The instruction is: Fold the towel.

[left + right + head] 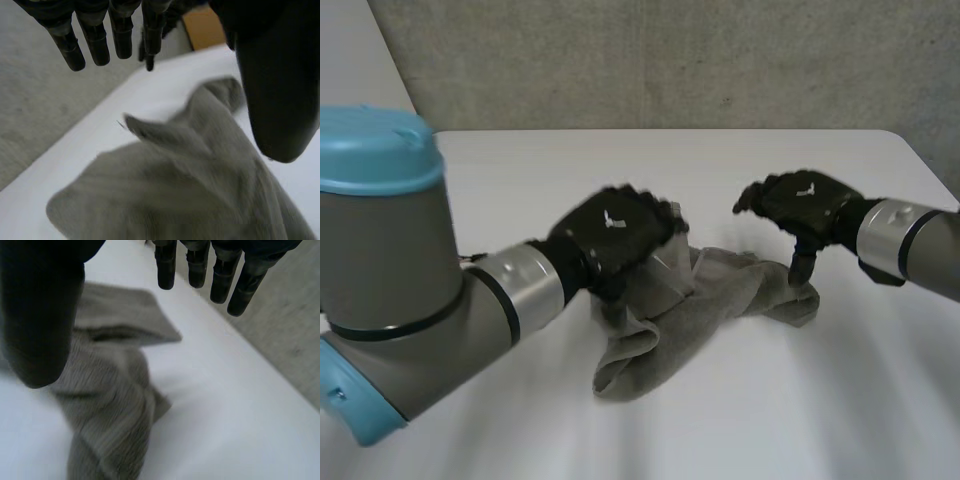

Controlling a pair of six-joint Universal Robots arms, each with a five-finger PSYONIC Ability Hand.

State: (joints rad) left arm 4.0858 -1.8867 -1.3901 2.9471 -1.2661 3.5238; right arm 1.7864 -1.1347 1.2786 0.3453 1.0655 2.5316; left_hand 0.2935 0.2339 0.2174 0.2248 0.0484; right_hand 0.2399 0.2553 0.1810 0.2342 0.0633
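Grey towel [705, 310] crumpled on tabletop [620, 160], left hand [615, 235] and right hand [805, 205] hovering over it, fingers straight, gripping nothing; likely risk: pinching a bunched layer instead of a corner, folding in wrinkles

Furniture: white table [720, 165], matte top, far right corner rounded.
Behind: grey speckled surface [670, 60] past the table's far edge; wall or carpet, cannot tell.
Far left: paler grey strip [355, 50] beside it.
Left wrist view: orange-brown block [202, 27] beyond the table's edge; identity unclear.
Light: soft, even across the tabletop.
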